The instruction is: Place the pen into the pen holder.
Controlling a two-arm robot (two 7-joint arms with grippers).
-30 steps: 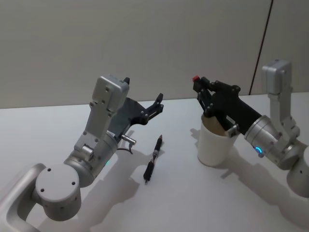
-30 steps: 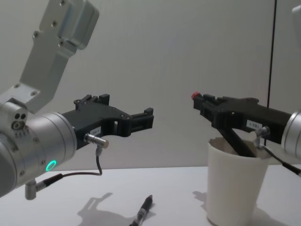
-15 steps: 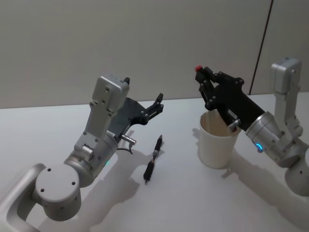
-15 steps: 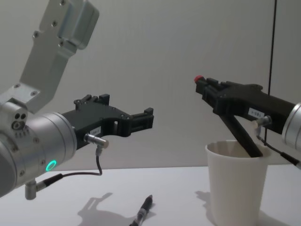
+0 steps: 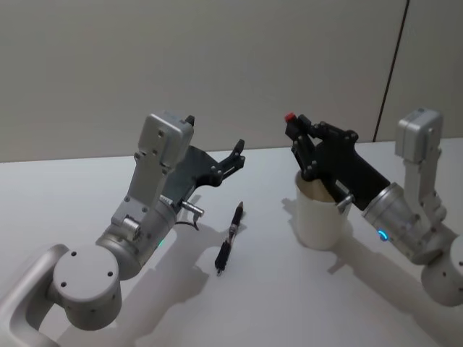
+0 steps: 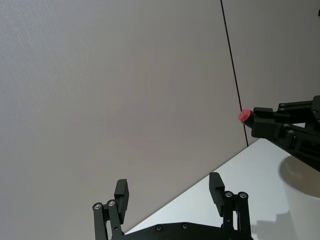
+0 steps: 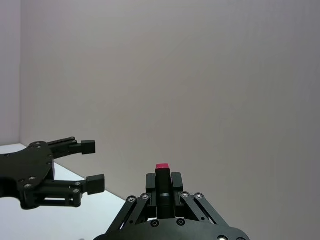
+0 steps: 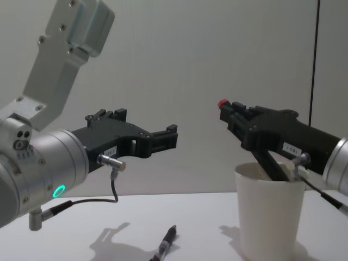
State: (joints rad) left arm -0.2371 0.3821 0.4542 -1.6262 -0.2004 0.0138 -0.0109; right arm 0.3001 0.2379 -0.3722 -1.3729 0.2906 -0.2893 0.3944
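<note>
Right claw [image 5: 298, 134] grips red-capped pen [image 5: 289, 118] over pen holder [image 5: 318, 220], black pen [image 5: 229, 238] nearby.

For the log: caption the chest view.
Right gripper holds red-capped pen in the cup; left gripper open near a second pen.

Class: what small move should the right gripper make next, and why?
Probably open the right gripper: it is shut on the red-capped pen, whose lower end appears to slant inside the pen holder, so releasing should drop it in. The left gripper hovers open, idle.
</note>
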